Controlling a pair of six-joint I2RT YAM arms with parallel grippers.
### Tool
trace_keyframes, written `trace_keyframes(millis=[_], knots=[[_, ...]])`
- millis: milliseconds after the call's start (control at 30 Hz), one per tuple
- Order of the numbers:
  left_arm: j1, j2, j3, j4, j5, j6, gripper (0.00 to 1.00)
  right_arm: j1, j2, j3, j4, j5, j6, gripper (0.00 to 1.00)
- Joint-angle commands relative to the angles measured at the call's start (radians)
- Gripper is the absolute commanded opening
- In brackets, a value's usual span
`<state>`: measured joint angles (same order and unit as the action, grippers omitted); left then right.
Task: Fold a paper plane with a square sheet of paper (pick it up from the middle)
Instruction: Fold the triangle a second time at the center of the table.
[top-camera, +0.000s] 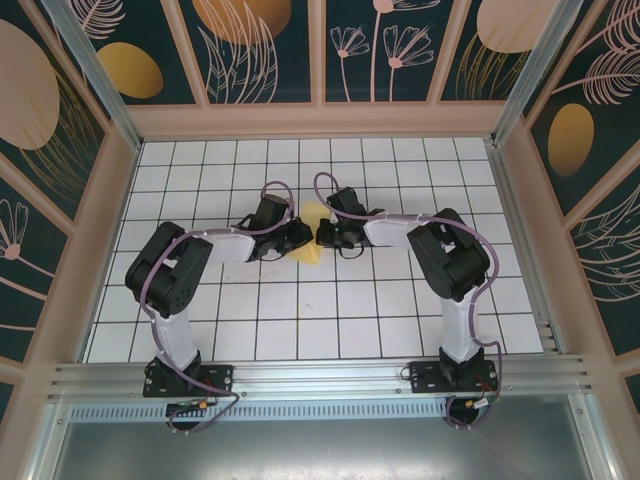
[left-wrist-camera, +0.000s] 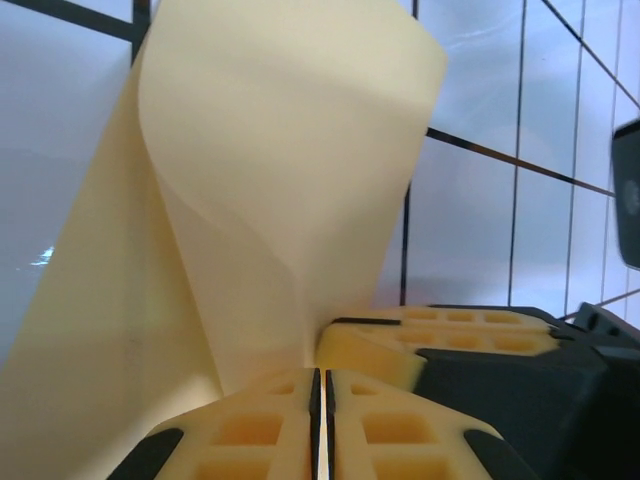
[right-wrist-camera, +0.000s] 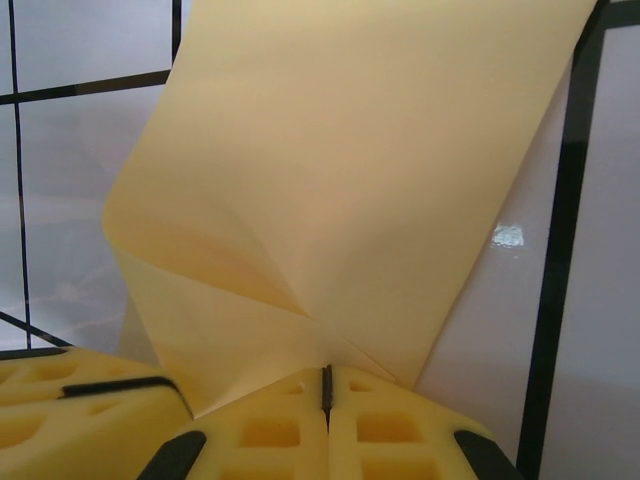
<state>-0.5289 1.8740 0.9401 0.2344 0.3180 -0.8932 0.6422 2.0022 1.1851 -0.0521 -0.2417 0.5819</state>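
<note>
The square sheet of paper (top-camera: 313, 214) is bright yellow and lying partly folded on the white grid table between both grippers at the table's middle. My left gripper (top-camera: 298, 238) is slightly open at its lower edge; in the left wrist view the sheet (left-wrist-camera: 250, 180) rises curled from the fingertips (left-wrist-camera: 320, 385). My right gripper (top-camera: 322, 235) faces it, almost touching, shut on the sheet. In the right wrist view creases fan out over the paper (right-wrist-camera: 350, 170) from the pinch point (right-wrist-camera: 326, 372). A paper plane is out of view.
The white grid table (top-camera: 300, 310) is enclosed on three sides by tall wood-framed walls (top-camera: 320, 120). The right gripper's foam fingers (left-wrist-camera: 440, 335) sit close beside my left fingertips. Both arms bend in from the near rail (top-camera: 320, 378).
</note>
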Motion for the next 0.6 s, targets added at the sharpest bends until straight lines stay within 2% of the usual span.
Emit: trace_keyframes(millis=[0, 300, 567], knots=[[0.001, 0.029, 0.027, -0.041, -0.053, 0.005, 0.13, -0.004, 0.07, -0.001, -0.063, 0.015, -0.02, 0.07], [0.001, 0.053, 0.057, -0.137, -0.154, -0.002, 0.11, -0.004, 0.094, 0.017, -0.12, 0.068, -0.037, 0.07], [0.001, 0.017, 0.001, -0.103, -0.141, -0.04, 0.12, -0.004, 0.105, 0.014, -0.118, 0.068, -0.041, 0.07]])
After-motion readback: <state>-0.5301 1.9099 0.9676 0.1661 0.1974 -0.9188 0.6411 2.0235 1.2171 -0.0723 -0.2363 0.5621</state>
